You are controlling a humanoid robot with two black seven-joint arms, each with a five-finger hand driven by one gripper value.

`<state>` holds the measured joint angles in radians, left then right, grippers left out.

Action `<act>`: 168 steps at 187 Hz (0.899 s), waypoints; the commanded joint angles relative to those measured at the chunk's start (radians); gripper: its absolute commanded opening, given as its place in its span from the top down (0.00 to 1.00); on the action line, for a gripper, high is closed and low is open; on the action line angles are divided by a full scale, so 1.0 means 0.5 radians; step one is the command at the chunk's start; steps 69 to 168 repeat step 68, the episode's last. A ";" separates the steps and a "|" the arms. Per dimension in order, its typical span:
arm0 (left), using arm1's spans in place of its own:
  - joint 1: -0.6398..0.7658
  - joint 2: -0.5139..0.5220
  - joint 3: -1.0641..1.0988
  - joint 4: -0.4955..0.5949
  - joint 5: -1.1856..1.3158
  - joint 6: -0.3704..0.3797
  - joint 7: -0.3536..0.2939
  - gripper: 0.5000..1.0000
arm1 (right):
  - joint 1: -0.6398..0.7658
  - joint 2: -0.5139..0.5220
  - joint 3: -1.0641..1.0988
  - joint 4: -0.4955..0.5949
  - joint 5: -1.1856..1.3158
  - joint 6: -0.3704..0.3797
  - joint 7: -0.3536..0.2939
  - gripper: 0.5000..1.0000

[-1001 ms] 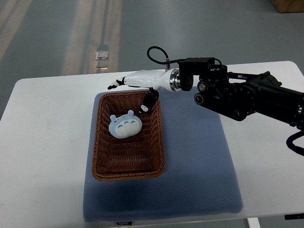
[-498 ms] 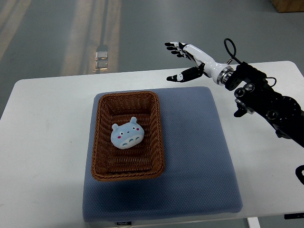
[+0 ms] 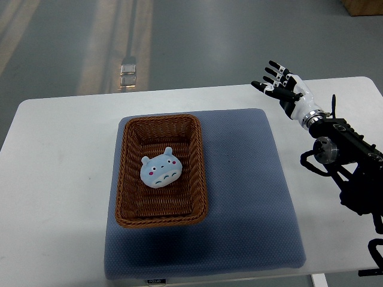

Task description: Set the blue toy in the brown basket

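Observation:
The blue toy [image 3: 160,169], a round pale-blue plush with small ears and pink cheeks, lies inside the brown wicker basket [image 3: 128,206], near its middle. The basket rests on the left half of a blue-grey mat [image 3: 245,197]. My right hand [image 3: 280,85] hangs over the table's far right part, well away from the basket, fingers spread and holding nothing. Its black arm runs down along the right edge. The left arm does not show.
The mat lies on a white table [image 3: 60,179]. Beyond the table's far edge is grey floor with a small metal floor plate [image 3: 128,72]. A brown box corner [image 3: 362,6] shows at the top right.
My right hand has pulled back from over the basket's far rim to the right, beyond the mat, turning onto its side. The toy stays in the basket, settled slightly lower.

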<state>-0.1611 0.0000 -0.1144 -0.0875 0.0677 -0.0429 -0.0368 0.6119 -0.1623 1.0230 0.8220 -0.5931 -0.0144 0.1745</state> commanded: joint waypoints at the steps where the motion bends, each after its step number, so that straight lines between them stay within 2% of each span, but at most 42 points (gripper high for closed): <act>1: 0.000 0.000 -0.001 -0.003 0.000 0.000 0.000 0.00 | -0.033 0.042 0.003 0.000 0.039 -0.029 0.022 0.19; 168: 0.000 0.000 -0.001 -0.003 0.000 0.000 0.000 0.00 | -0.052 0.042 0.003 0.010 0.042 -0.014 0.025 0.17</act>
